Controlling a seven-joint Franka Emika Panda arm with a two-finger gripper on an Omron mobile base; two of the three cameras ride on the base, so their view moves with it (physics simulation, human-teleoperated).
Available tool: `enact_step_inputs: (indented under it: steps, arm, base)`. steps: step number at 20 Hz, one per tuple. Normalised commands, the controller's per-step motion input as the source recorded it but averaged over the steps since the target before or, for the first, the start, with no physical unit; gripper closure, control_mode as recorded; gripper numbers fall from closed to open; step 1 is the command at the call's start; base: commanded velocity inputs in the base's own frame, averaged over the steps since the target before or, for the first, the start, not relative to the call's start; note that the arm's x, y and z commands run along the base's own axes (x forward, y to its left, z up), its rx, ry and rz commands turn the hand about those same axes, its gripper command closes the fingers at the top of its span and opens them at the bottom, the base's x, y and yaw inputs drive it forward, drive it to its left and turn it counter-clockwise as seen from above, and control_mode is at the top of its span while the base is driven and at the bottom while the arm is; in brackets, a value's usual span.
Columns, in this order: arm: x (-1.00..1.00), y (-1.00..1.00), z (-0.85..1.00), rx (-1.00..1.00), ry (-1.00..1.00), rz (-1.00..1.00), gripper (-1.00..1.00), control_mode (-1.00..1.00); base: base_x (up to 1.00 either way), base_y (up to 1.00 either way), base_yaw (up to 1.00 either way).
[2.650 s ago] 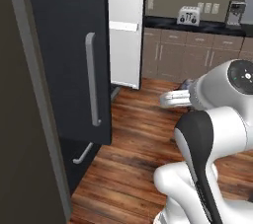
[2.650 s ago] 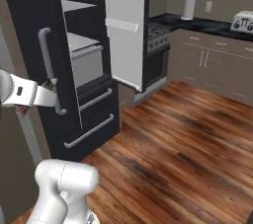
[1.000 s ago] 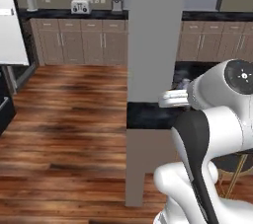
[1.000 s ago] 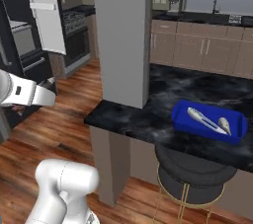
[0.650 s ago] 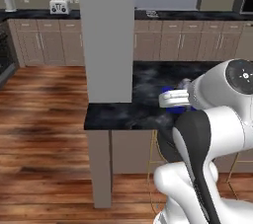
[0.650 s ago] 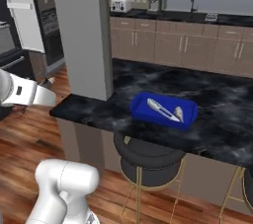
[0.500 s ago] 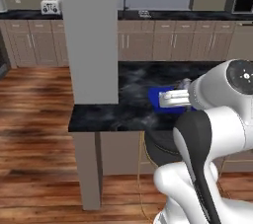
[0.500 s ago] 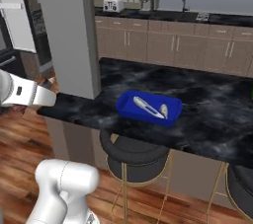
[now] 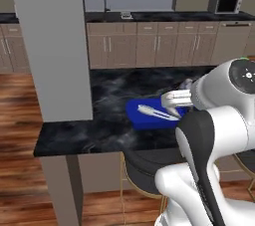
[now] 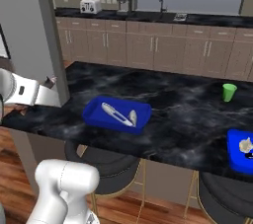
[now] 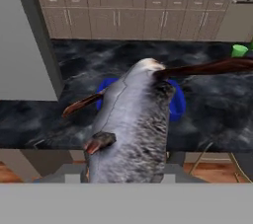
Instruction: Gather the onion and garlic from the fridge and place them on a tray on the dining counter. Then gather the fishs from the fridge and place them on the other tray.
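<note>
The dining counter carries a blue tray near its front edge, with one fish already in it, so this tray is for the fish. A second blue tray at the right front edge holds pale garlic. The tool is clenched around another fish, held in front of the near tray, probably for placing it there.

White arm, dark joints

Glossy rounded white shells form the arm's links, joined by a black band at the elbow; a round grey cap with a small green mark tops one joint, and the white base is smooth and bulbous.
</note>
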Motion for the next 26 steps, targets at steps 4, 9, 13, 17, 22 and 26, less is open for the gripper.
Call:
enact_step_inputs:
  steps: [4, 9, 13, 17, 22, 26]
  arm:
    - [0.00, 0.00, 0.00, 0.00, 0.00, 0.00, 1.00, 1.00]
    - [0.00, 0.00, 0.00, 0.00, 0.00, 0.00, 1.00, 1.00]
    - [0.19, -0.05, -0.02, 0.01, 0.00, -0.03, 1.00, -1.00]
    - [0.97, -0.19, -0.11, 0.08, 0.04, -0.06, 1.00, -1.00]
    - [0.95, -0.22, -0.29, 0.09, 0.14, 0.00, 1.00, -1.00]
    - [0.74, -0.19, -0.39, 0.09, 0.12, 0.00, 1.00, -1.00]
  base:
    - [0.42, -0.13, -0.25]
    - [0.58, -0.13, -0.24]
    - [0.40, -0.18, -0.14]
    - [0.00, 0.00, 0.00]
    - [0.00, 0.00, 0.00]
    - [0.00, 0.00, 0.00]
